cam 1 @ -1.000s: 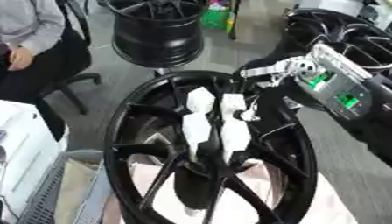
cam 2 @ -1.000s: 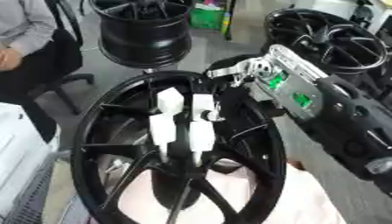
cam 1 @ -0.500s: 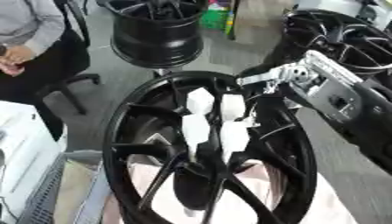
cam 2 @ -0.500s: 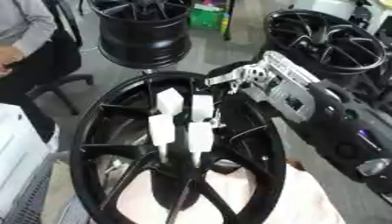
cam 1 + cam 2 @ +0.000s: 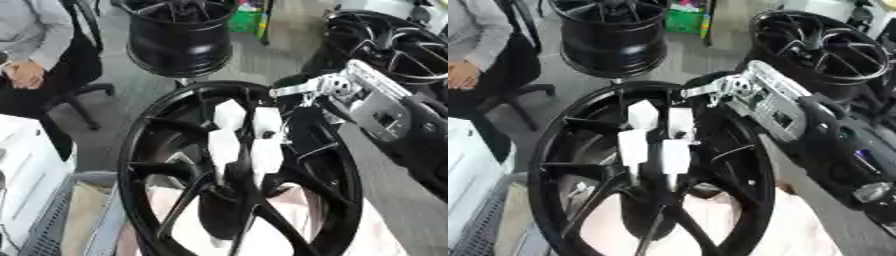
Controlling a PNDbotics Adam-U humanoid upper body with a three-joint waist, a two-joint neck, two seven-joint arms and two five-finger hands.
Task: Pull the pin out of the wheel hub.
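A big black wheel hub [image 5: 149, 150] lies tilted in front of me, spokes up. Several white block-shaped pieces [image 5: 229, 115] stand in a cluster round its centre; I cannot tell which one is the pin. My right hand [image 5: 337, 90], silver and black, comes in from the right and hovers over the hub's upper right rim. A silver finger [image 5: 293, 90] points straight left, a short way above and right of the white pieces, touching none. The hand holds nothing. My left hand shows in no view.
A second black wheel [image 5: 179, 35] lies flat behind the hub, and another [image 5: 824, 47] is at the back right. A seated person is at the far left. A white object [image 5: 22, 165] sits at the left edge, and pale cloth [image 5: 201, 220] lies under the hub.
My right forearm has turned, so the green board on it no longer shows. The hand stays at the hub's upper right rim, slightly lower. The white pieces have not moved.
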